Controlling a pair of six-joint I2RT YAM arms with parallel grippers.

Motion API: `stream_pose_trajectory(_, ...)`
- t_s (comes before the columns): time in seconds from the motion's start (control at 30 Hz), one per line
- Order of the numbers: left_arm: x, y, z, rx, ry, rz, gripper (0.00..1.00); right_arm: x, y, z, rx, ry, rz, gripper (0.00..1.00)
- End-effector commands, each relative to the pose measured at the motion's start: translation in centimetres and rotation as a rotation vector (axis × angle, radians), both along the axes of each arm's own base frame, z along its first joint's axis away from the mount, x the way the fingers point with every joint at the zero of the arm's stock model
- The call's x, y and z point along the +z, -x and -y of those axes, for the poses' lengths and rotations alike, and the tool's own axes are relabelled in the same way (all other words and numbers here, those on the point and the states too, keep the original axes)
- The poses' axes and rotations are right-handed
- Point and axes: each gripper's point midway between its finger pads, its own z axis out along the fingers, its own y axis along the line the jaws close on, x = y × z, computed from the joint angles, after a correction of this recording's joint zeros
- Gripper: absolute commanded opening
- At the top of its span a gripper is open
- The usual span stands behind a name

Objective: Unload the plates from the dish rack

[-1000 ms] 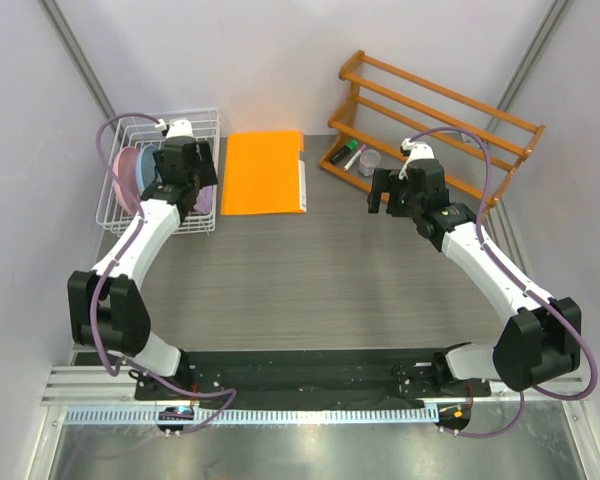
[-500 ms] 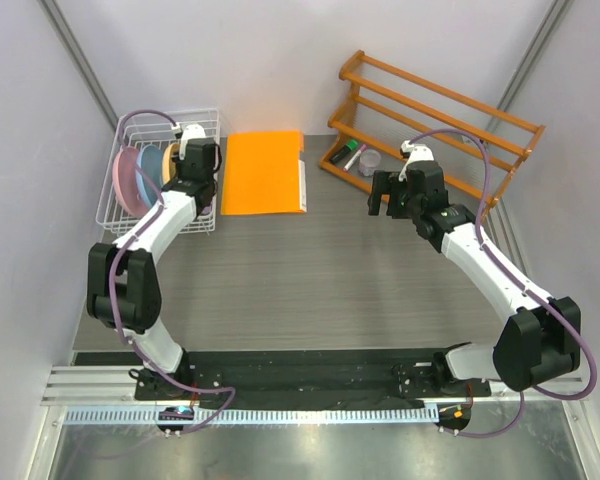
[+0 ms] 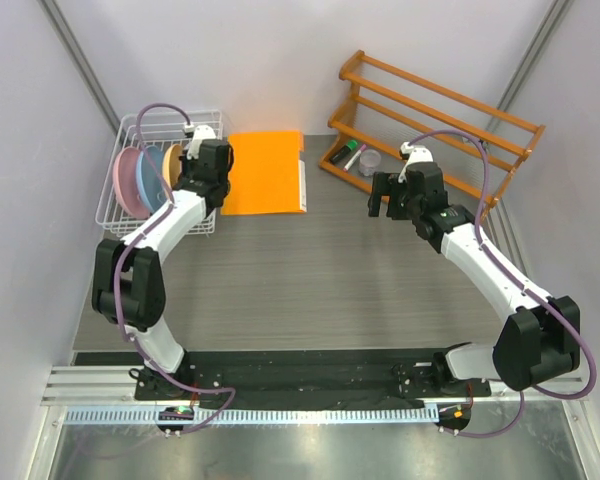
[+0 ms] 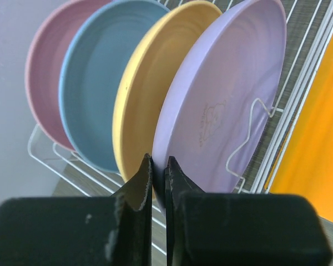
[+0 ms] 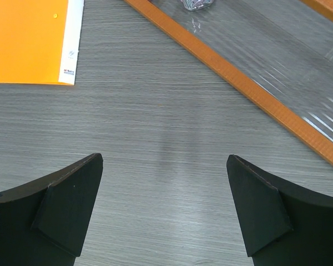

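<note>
- Worktop [image 3: 310,290]: grey wood-grain surface, with both arm bases at its near edge.
- Wooden rack [image 3: 450,110]: orange-brown and slatted, at the far right corner, set at an angle to the far edge.
- Dish rack [image 3: 105,212]: white wire, at the far left corner against the left edge.
- Orange folder [image 3: 263,172]: lies flat at the far edge, just beside the dish rack on its right.
- Plates: 4 stand on edge in the dish rack, in a row between the prongs and leaning the same way. From the left edge inward they are pink plate [image 4: 44,72], blue plate [image 4: 94,83], yellow plate [image 4: 147,83] and lavender plate [image 4: 227,94]. The lavender plate is nearest the folder.
- Left gripper [image 4: 158,166]: at the dish rack's right side, fingers drawn narrow and pinching the upper rim of the lavender plate. All 4 plates sit in the rack.
- Right gripper [image 5: 164,160]: above bare worktop right of centre, near the wooden rack, fingers spread wide and holding nothing.
- Clear cup [image 3: 368,163]: on the wooden rack's lowest shelf, with markers [image 3: 348,156] beside it.
</note>
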Motion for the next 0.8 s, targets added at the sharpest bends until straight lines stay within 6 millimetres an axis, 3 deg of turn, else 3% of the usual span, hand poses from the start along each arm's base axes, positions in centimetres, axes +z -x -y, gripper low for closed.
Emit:
stream_pose_trajectory(0.0, 6.9, -0.6, 1.6, 0.022, -0.038, 0.174, 0.00, 1.0, -0.3, 0.0, -0.002, 0.001, 0.041, 1.00)
stream_pose_trajectory(0.3, 11.4, 1.8, 0.9, 0.128, -0.179, 0.204, 0.00, 1.6, 0.2, 0.0, 0.006, -0.012, 0.054, 1.00)
stream_pose_trajectory(0.57, 16.1, 4.4, 1.2, 0.092, -0.146, 0.276, 0.00, 2.3, 0.5, -0.6, 0.025, -0.042, 0.065, 1.00)
stream_pose_trajectory(0.67, 15.8, 5.3, 2.5, 0.014, -0.094, 0.243, 0.00, 2.5, 0.4, -1.3, 0.050, -0.071, 0.068, 1.00)
stream_pose_trajectory(0.73, 15.0, 4.8, 4.9, -0.109, 0.036, 0.246, 0.00, 2.8, 0.2, -1.7, 0.061, -0.091, 0.075, 1.00)
stream_pose_trajectory(0.77, 14.1, 5.1, 5.7, -0.154, 0.076, 0.202, 0.00, 3.1, 0.4, -3.0, 0.114, -0.139, 0.072, 1.00)
